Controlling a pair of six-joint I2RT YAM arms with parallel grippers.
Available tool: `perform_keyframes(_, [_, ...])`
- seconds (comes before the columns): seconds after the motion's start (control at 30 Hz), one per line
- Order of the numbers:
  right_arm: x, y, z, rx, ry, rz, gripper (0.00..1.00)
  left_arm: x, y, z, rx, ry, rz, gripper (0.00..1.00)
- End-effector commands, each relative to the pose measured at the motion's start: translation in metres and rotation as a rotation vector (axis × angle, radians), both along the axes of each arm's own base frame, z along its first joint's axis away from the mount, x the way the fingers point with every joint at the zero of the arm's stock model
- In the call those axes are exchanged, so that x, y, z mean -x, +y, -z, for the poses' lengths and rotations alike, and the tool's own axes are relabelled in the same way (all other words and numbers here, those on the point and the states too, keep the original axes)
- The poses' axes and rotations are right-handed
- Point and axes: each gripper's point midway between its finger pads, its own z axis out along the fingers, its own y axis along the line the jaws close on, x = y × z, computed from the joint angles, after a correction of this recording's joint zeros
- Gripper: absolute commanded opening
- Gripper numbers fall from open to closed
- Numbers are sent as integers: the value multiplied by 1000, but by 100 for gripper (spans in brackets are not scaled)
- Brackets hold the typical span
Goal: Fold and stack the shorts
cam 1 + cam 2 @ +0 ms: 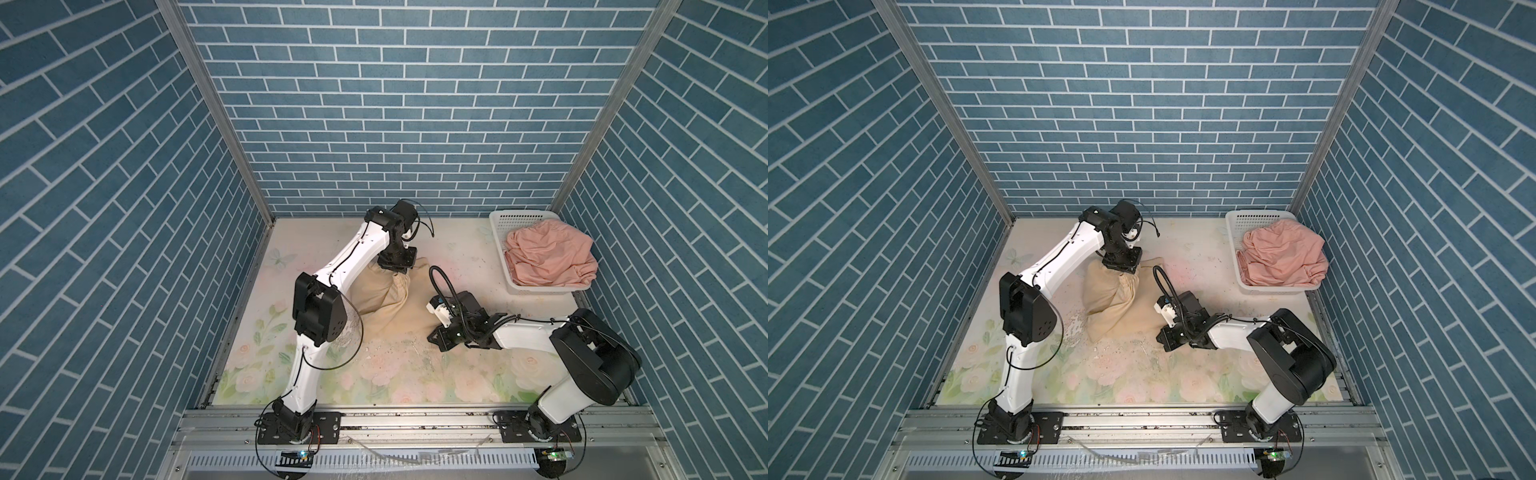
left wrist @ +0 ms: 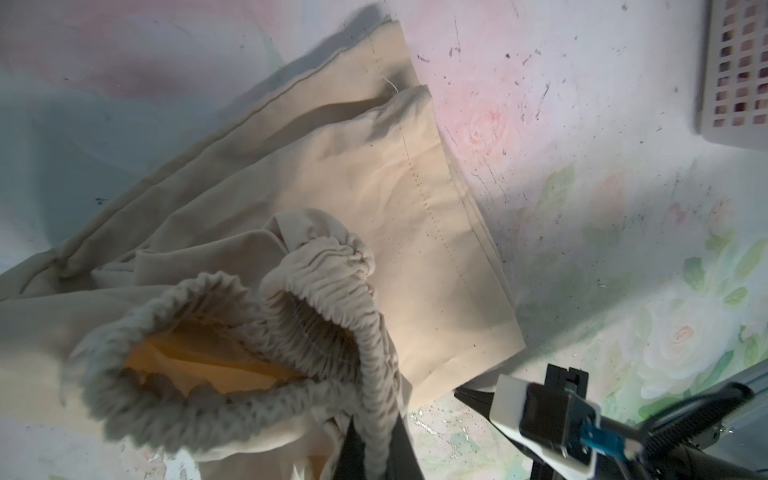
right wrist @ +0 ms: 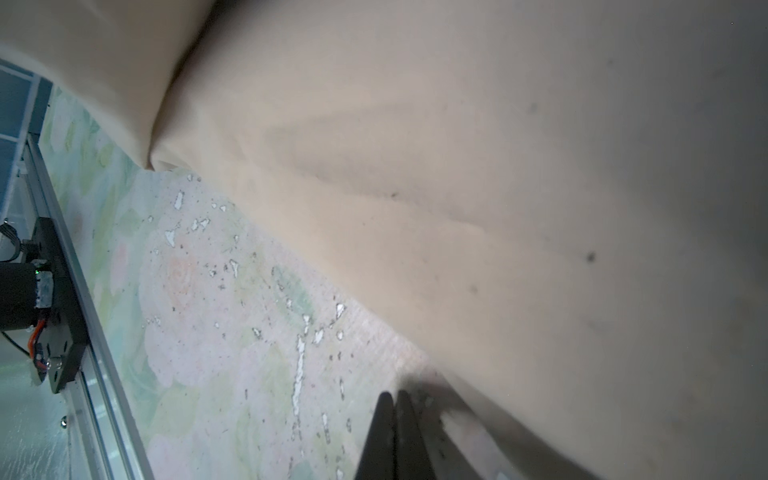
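Shorts [image 2: 415,187], beige, waistband [image 2: 324,266] pinched by left end effector [image 2: 378,453], right end effector [image 3: 395,432] pressed together

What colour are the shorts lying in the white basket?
Salmon pink. The shorts in the basket show best in a top view.

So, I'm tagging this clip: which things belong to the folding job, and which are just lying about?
Job: beige shorts, held by the left hand; pink shorts, in the basket; right hand, shut beside the beige shorts.
Lying about: basket; floral mat.
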Motion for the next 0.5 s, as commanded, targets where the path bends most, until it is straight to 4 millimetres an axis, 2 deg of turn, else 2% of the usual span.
perform_keyframes(0.0, [4,3,-8,-46,26,14,0,10,-11,8,-3,45,15,0])
perform_keyframes(0.2, [9,-7,-20,-41,13,35,0,13,-38,34,18,74,41,0])
perform_keyframes(0.23, [10,-9,-23,-44,13,45,0,15,-42,40,17,82,48,6])
perform_keyframes(0.27, [11,-11,-28,-49,8,58,0,18,-48,44,19,88,60,24])
perform_keyframes(0.3, [12,-13,-33,-55,4,67,1,20,-51,48,18,94,69,28])
perform_keyframes(0.33, [12,-16,-38,-57,0,82,7,23,-55,51,15,96,80,39])
perform_keyframes(0.37, [12,-20,-44,-58,-6,101,15,24,-59,53,16,91,96,63])
perform_keyframes(0.4, [11,-23,-49,-57,-15,116,21,23,-60,53,13,75,101,79])
perform_keyframes(0.43, [10,-27,-55,-56,-28,128,26,20,-62,50,13,57,103,85])
perform_keyframes(0.47, [9,-30,-62,-56,-40,136,31,16,-62,44,20,38,100,87])
